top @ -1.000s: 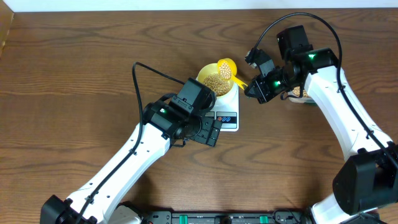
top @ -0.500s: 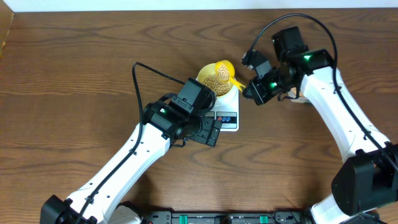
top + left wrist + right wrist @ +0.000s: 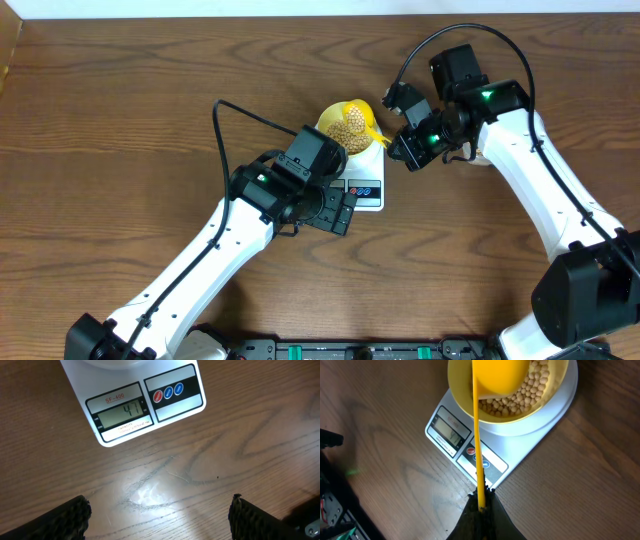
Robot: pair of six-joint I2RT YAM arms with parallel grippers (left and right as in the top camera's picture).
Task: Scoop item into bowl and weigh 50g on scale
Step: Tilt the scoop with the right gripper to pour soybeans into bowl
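The white scale [image 3: 368,187] carries the pale-yellow bowl [image 3: 328,121], which holds tan beans [image 3: 347,126]. In the right wrist view the bowl [image 3: 559,386] and its beans [image 3: 532,394] sit on the scale [image 3: 525,445]. A yellow scoop [image 3: 498,372] hangs over the bowl with its outer side toward the camera. My right gripper [image 3: 481,504] is shut on the scoop's thin handle [image 3: 477,445]. My left gripper [image 3: 160,520] stands open just in front of the scale [image 3: 175,395], nothing between its fingers [image 3: 74,519]. The display [image 3: 125,411] reads 47.
A black cable [image 3: 232,110] loops from the left arm toward the bowl. A pale container [image 3: 481,157] is mostly hidden under the right arm. Brown wooden table [image 3: 120,150] stretches to the left and front.
My right gripper has shifted slightly left, still holding the scoop over the bowl. The left arm has stayed still.
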